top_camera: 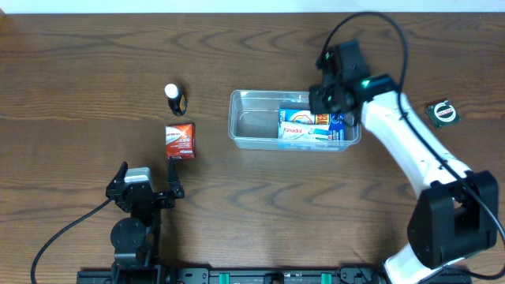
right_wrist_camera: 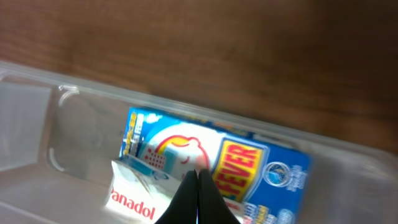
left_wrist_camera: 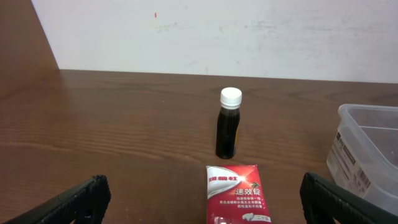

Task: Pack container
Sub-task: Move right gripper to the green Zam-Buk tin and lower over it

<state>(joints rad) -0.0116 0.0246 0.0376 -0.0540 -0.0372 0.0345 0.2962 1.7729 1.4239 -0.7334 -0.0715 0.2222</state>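
The clear container (top_camera: 251, 125) stands mid-table, holding a white Panadol box (top_camera: 293, 131) and a blue fever box (top_camera: 319, 118) at its right end. My right gripper (top_camera: 325, 99) hovers over that end, shut with nothing in it. In the right wrist view its closed tips (right_wrist_camera: 198, 175) point down at the blue box (right_wrist_camera: 261, 165), next to the Panadol box (right_wrist_camera: 134, 200). My left gripper (top_camera: 146, 163) rests wide open near the front left. A red packet (left_wrist_camera: 237, 196) lies flat just ahead of it, and a dark bottle with a white cap (left_wrist_camera: 228, 124) stands upright beyond that.
A small green square box (top_camera: 443, 113) lies at the far right. The container's left end (left_wrist_camera: 367, 149) shows at the right edge of the left wrist view. A white wall (left_wrist_camera: 217, 31) backs the table.
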